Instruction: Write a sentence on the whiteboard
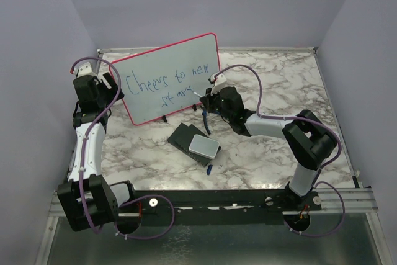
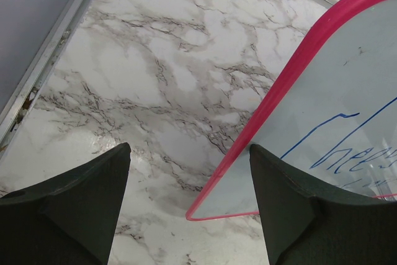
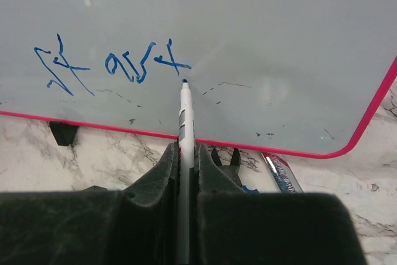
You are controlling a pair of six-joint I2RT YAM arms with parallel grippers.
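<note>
While the right gripper (image 3: 185,153) is clamping the marker (image 3: 184,107) by the sentence (image 3: 127,66) and the left gripper (image 2: 189,150) is hanging open beside the whiteboard (image 1: 186,54) standing back-left on the table (image 1: 279,91), hard pressing is risking tipping it.

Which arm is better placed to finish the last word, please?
The right: its jaws grip the marker, tip just past the sentence's last letter on the whiteboard. The left jaws are open, gripping nothing.
</note>
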